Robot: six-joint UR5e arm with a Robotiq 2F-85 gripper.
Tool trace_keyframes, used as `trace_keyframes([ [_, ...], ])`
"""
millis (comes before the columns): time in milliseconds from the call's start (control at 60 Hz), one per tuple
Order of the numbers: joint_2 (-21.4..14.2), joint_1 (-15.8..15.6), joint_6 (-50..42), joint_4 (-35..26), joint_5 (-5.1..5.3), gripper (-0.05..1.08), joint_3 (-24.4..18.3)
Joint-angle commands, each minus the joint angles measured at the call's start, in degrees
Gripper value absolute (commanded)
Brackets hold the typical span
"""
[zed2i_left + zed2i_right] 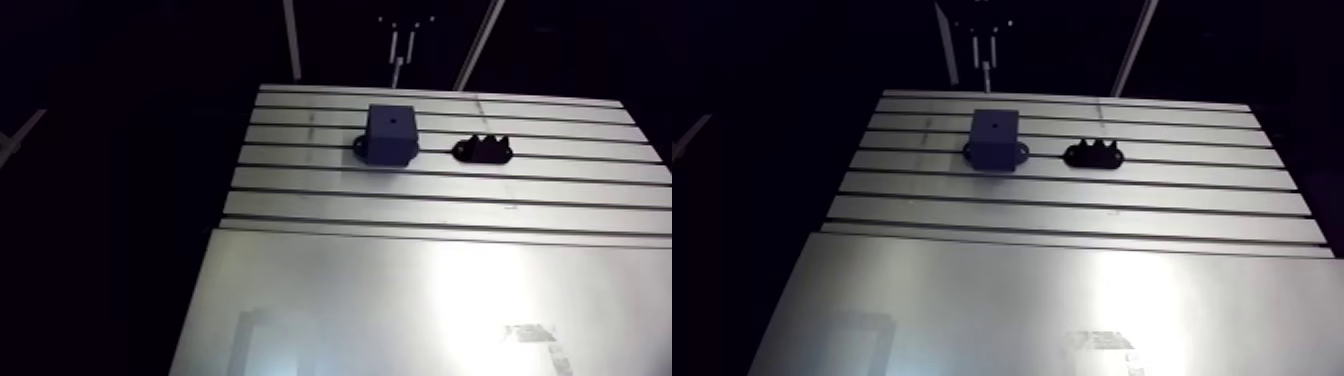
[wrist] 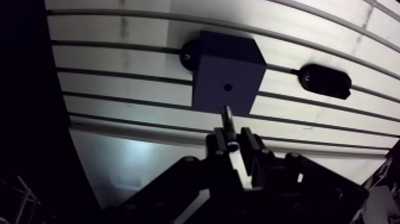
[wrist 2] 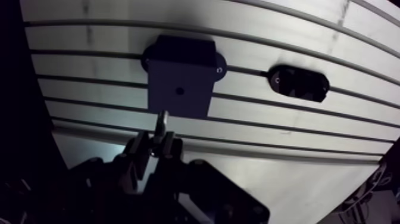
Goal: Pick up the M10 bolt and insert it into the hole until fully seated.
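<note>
Slotted metal table (image 1: 330, 195) is carrying a dark blue block (image 2: 226, 74) with a small hole (image 2: 228, 87) in its top | black holder (image 2: 324, 81) is lying beside the block | gripper (image 2: 233, 146) is pinching a slim, shiny grey bolt (image 2: 227, 118), whose tip is showing just short of the block's hole.

Table: one slotted aluminium table (image 1: 420, 200).
Plate: one smooth plate (image 1: 350, 300), covering the table's near part.
Block: one dark blue block (image 1: 391, 133), on the far slotted part.
Hole: one hole (image 2: 228, 87), in the block's top face.
Ears: two mounting ears (image 3: 219, 70), one on each side of the block.
Holder: one black holder (image 1: 484, 149), to the right of the block and apart from it.
Bolt: one bolt (image 2: 227, 119).
Gripper: one gripper (image 2: 233, 143), with two fingers (image 2: 218, 143) pinching the bolt between them.
</note>
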State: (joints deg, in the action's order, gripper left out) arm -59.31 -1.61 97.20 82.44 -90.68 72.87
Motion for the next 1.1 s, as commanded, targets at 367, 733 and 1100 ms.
trace_keyframes([
  [367,0.1,0.0,0.1,0.7,-1.38,1.08,2.6],
  [733,0.3,0.0,0.1,1.5,-1.38,1.08,3.4],
  [1100,0.7,0.1,0.1,2.3,-1.38,1.08,3.4],
])
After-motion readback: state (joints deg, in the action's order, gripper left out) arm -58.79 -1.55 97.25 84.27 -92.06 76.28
